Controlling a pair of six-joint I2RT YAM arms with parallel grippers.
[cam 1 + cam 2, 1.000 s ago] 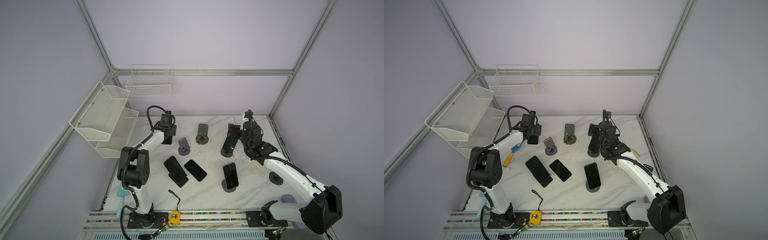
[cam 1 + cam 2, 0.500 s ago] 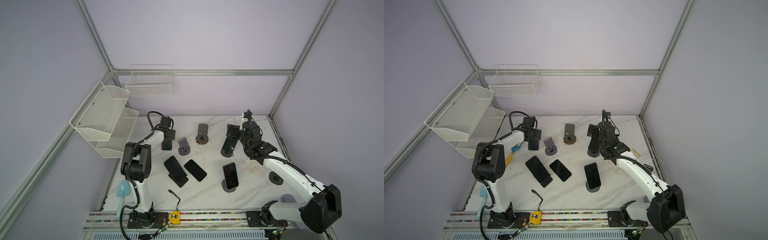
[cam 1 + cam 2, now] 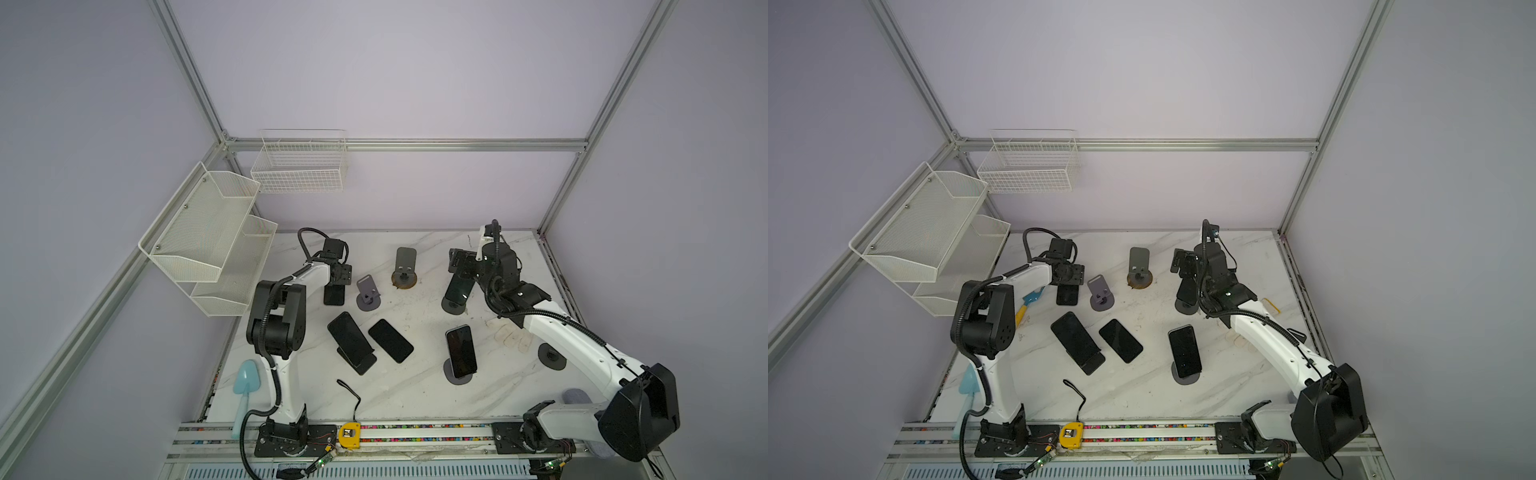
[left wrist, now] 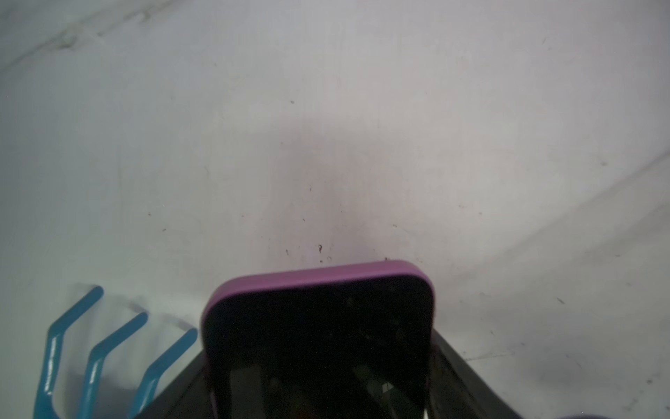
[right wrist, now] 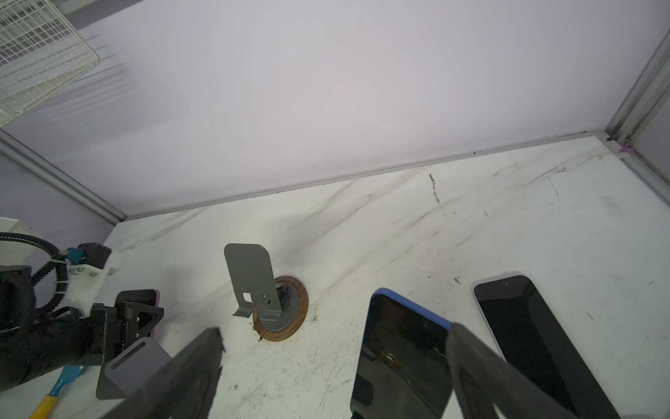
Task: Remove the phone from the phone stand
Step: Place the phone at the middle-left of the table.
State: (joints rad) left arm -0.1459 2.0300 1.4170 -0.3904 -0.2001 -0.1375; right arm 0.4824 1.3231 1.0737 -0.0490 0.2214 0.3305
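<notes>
My left gripper (image 3: 338,277) (image 3: 1069,277) is low over the marble table, left of an empty grey phone stand (image 3: 368,293). It is opening around a dark phone in a purple case (image 4: 319,326) (image 3: 334,296). The phone's free end points down at the table; whether it touches, I cannot tell. My right gripper (image 5: 333,348) (image 3: 460,262) stands open above a blue-cased phone (image 5: 402,348) (image 3: 457,291). That phone leans on a round-based stand (image 3: 453,307).
A stand with a wooden base (image 3: 404,270) is at the back. Two more phones rest on stands (image 3: 461,351) (image 3: 351,343) and a loose phone (image 3: 390,340) lies between them. A blue rake (image 4: 94,355), blue scoop (image 3: 247,378), yellow tape measure (image 3: 349,434) and mesh shelves (image 3: 208,241) are near.
My left gripper has come down with the purple-cased phone, just left of the grey stand. The right arm has hardly moved.
</notes>
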